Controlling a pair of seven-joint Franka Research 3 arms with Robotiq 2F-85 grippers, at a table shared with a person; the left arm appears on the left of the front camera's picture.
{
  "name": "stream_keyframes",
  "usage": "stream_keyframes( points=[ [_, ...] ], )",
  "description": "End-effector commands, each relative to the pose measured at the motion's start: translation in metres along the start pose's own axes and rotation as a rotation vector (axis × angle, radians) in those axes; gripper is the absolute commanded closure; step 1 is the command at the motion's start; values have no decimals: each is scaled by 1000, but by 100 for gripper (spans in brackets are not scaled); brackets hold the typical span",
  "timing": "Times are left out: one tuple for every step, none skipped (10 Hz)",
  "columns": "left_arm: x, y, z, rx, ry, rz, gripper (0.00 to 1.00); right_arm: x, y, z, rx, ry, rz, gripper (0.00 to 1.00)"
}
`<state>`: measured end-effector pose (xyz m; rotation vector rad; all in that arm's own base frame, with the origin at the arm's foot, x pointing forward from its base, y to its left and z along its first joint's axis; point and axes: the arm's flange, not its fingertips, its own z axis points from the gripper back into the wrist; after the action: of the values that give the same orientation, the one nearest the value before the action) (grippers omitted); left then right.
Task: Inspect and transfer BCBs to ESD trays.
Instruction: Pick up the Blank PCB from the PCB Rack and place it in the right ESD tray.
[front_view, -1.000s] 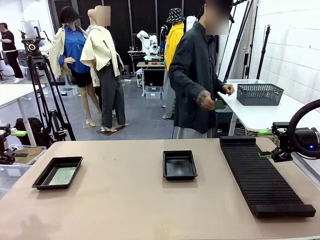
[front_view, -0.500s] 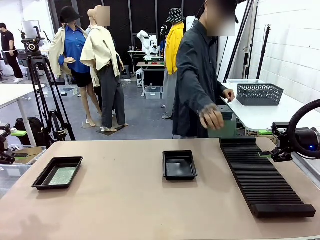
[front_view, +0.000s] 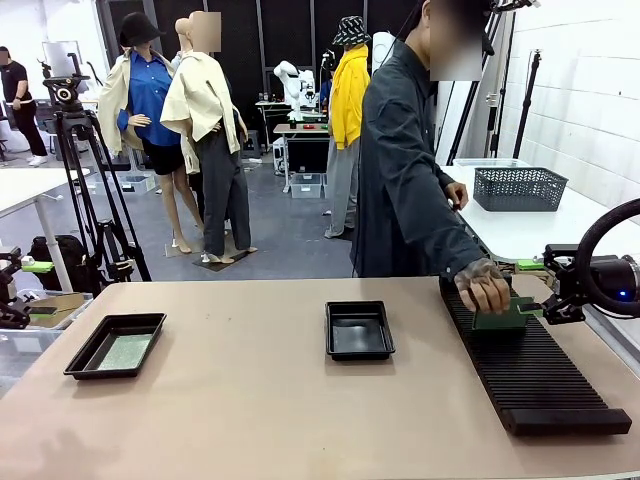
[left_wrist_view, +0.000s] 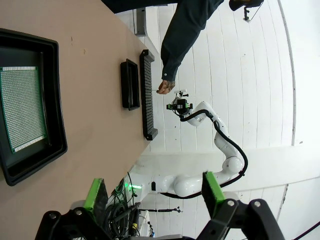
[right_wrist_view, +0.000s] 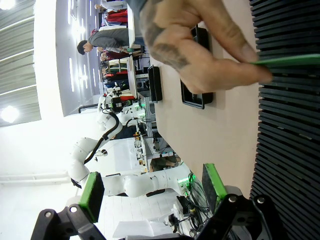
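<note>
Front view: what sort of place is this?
Probably a robotics lab or test workshop rather than a production line. A camera on a tripod stands beside the bench. A black slotted rack and an empty ESD tray sit on a plain table.

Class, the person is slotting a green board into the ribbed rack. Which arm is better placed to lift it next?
Probably right: the right tool, open, sits beside the rack and board; the left tool is far off, by the left tray.
</note>
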<state>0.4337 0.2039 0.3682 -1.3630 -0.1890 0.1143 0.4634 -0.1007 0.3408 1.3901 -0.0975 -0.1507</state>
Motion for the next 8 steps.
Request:
stream_keyframes(
  points=[
    [0, -1, 1, 2, 0, -3, 0, -4, 1, -1, -1, -4, -2, 0],
    [0, -1, 1, 2, 0, -3, 0, -4, 1, -1, -1, -4, -2, 0],
    [0, -1, 1, 2, 0, -3, 0, -4, 1, -1, -1, -4, -2, 0],
    [0, -1, 1, 2, 0, -3, 0, -4, 1, -1, -1, -4, -2, 0],
    [0, -1, 1, 2, 0, -3, 0, -4, 1, -1, -1, -4, -2, 0],
    [0, -1, 1, 2, 0, -3, 0, -4, 1, -1, -1, -4, -2, 0],
    [0, -1, 1, 2, 0, -3, 0, -4, 1, -1, -1, -4, -2, 0],
    [0, -1, 1, 2, 0, -3, 0, -4, 1, -1, -1, -4, -2, 0]
  ],
)
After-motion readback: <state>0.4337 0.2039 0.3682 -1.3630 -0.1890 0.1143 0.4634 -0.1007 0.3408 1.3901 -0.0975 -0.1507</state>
